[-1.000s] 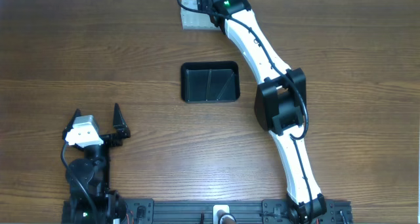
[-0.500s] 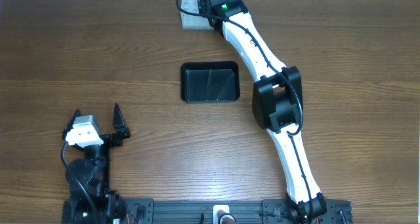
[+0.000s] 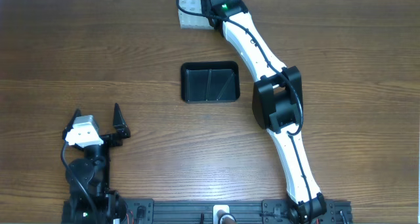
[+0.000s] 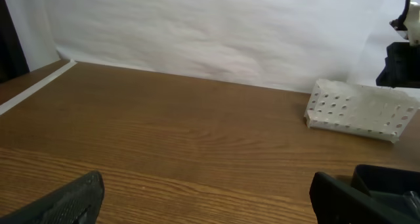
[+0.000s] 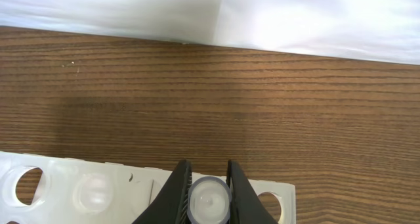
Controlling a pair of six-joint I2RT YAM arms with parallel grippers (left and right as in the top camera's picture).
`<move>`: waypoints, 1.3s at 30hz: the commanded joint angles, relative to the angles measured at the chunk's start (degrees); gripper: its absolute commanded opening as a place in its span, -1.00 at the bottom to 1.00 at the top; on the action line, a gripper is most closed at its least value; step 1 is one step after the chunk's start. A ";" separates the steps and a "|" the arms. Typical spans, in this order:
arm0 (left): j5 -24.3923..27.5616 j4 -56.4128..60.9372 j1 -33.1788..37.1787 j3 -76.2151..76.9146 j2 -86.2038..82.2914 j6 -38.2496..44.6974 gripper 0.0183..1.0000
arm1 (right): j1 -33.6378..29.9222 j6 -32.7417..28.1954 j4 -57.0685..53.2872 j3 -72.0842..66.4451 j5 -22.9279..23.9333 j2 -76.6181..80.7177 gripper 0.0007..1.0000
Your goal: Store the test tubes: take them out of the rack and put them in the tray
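The white test tube rack (image 3: pixel 191 18) stands at the far edge of the table. My right gripper (image 3: pixel 209 2) is over its right end. In the right wrist view the right gripper (image 5: pixel 209 196) is shut on the round top of a clear test tube (image 5: pixel 209 203) that sits in the rack (image 5: pixel 79 191); a neighbouring hole holds another tube (image 5: pixel 95 190). The black tray (image 3: pixel 210 82) lies in the middle of the table with at least one clear tube in it. My left gripper (image 3: pixel 98 117) rests open near the front left, far from both, and holds nothing.
The left wrist view shows the rack (image 4: pixel 361 109) across bare wood, the right arm's wrist (image 4: pixel 401 50) behind it and the tray's rim (image 4: pixel 387 177) close by. A white backdrop runs along the far edge of the table.
The right arm has lowered slightly, and the rack moved a little left. The left arm has stayed still.
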 commanded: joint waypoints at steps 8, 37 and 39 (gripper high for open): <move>0.17 0.09 0.42 -0.24 -0.42 0.66 1.00 | 0.07 -0.04 -0.81 -0.09 0.31 -2.84 -0.87; 0.17 0.09 0.42 -0.24 -0.42 0.66 1.00 | 0.48 0.87 -13.03 -0.09 -1.64 -15.39 -0.89; 0.17 0.09 0.42 -0.24 -0.42 0.66 1.00 | 0.55 0.87 -14.36 -0.09 -2.54 -16.13 -0.89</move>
